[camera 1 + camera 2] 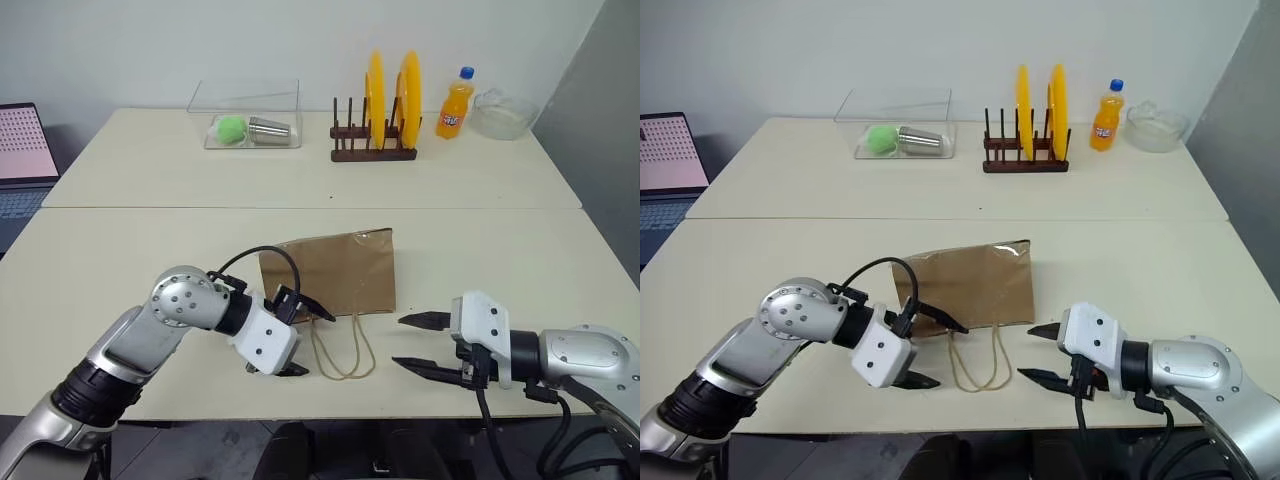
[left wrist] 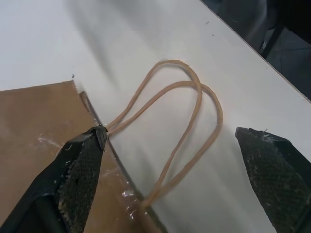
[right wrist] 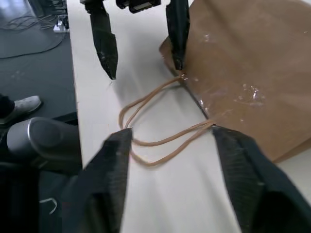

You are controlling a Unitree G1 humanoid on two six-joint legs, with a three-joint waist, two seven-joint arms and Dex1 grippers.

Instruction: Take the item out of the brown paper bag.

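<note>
In the left eye view, the bag (image 1: 340,272) is seen lying flat on the near table (image 1: 120,260), its mouth turned toward the robot and its two handles (image 1: 343,350) trailing from that edge at about 6 o'clock. The left gripper (image 1: 300,335) is placed at about 8 o'clock of the bag, jaws wide apart, with one finger at the mouth's left corner and the other out over the bare table. The right gripper (image 1: 422,345) is held at about 4 o'clock of the bag, just beside the handles, jaws apart and nothing between them. At the far table's 1 o'clock corner an orange soda bottle (image 1: 455,103) is stood near a plate rack (image 1: 378,120); it is not the item. The right eye view gives the same layout. In the left wrist view, one fingertip (image 2: 90,145) is set on the bag's mouth edge where a handle starts, while the other finger is kept clear of the loops. In the right wrist view, the handles are seen lying between that gripper's open fingers (image 3: 116,165), with the left gripper across from it at the bag's corner. The item cannot be seen anywhere; it is judged to be still inside the flattened bag. Nothing of the task is done yet: the mouth has to be opened or held, and the item reached and drawn out.
</note>
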